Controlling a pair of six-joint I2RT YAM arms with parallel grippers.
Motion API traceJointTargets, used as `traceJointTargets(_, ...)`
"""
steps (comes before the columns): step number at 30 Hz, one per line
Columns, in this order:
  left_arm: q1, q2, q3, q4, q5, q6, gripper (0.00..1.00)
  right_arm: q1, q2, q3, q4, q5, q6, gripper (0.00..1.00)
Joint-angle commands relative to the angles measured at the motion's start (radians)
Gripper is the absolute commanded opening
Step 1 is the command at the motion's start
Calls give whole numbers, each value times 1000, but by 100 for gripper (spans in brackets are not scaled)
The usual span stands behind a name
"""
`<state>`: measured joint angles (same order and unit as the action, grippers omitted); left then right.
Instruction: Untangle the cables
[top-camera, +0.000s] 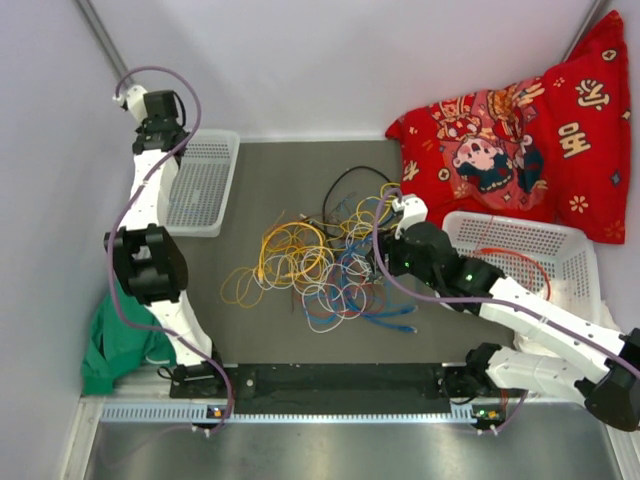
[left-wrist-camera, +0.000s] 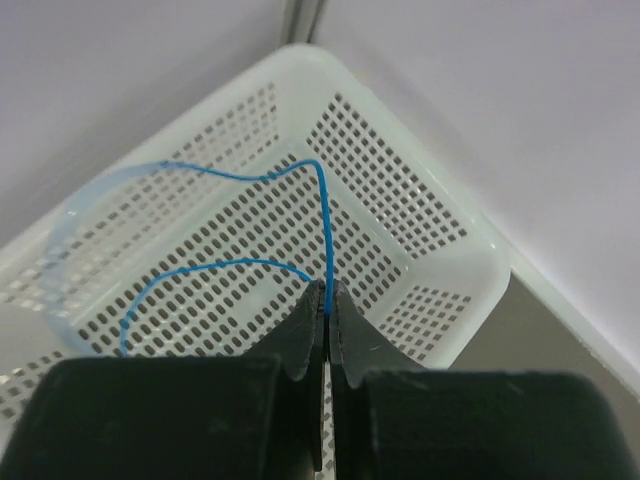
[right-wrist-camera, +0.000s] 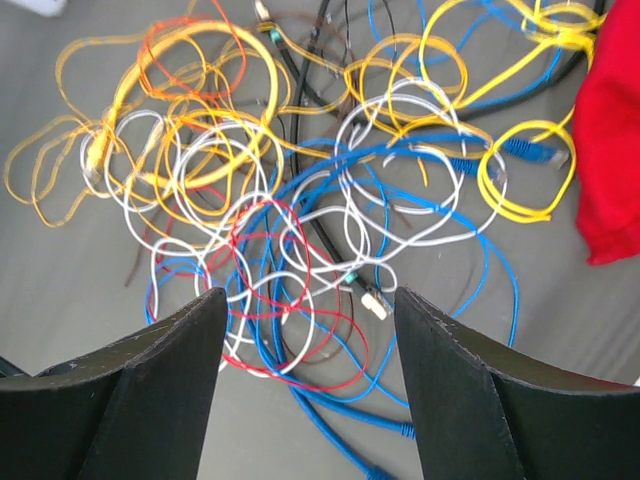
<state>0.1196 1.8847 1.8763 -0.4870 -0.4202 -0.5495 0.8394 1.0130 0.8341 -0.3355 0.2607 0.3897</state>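
Left gripper (left-wrist-camera: 326, 300) is pinching 1 thin blue cable (left-wrist-camera: 322, 215) over the left basket (left-wrist-camera: 400, 200). Right gripper (right-wrist-camera: 308, 300) is hanging wide, empty, above the cables (top-camera: 320, 255), mostly lying knotted mid-table. 1 orange cable (top-camera: 520, 258) is lying in the right basket (top-camera: 470, 232). Early going, I judge.

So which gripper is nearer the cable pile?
Right. The right gripper hangs open over the pile; the left gripper is over the left basket, shut on a blue cable.
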Motion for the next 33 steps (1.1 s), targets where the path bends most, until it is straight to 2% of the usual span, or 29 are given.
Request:
traceJointTargets(1,-8,-10,-71,109,103,-30,0,-11,4,-24,59,-23,26,67)
traceJointTargets(4,-14,-24,-120,133,129,-36,0,-11,10,-26,61,-15,26,68)
traceJointTargets(6,-14,-30,-134,134,149,-29,0,-14,10,-18,55,-5,26,72)
traceJointTargets(7,-15,-32,-128,125,155,-26,23,-13,12,-13,47,-5,26,74)
traceJointTargets(9,-17,-53,-131,114,161,-26,48,-13,13,3,33,12,18,81)
traceJointTargets(10,-20,-65,-146,117,159,-24,64,-14,15,8,23,23,20,83)
traceJointTargets(12,-35,-113,-163,136,159,-15,78,-14,18,10,7,40,24,86)
traceJointTargets(14,-79,-157,-189,134,141,3,99,-22,33,0,9,35,41,87)
traceJointTargets(19,-224,-288,-365,180,77,10,99,-30,107,-23,27,-9,69,84)
traceJointTargets(22,-359,-396,-506,223,63,-10,99,-29,165,-27,62,-61,69,81)
traceJointTargets(23,-432,-453,-546,244,89,-18,99,-29,198,-24,65,-72,72,80)
traceJointTargets(26,-562,-548,-696,306,123,-35,99,-29,254,-7,69,-69,69,79)
traceJointTargets(33,-702,-708,-914,265,144,-127,99,-29,389,-4,125,-115,78,81)
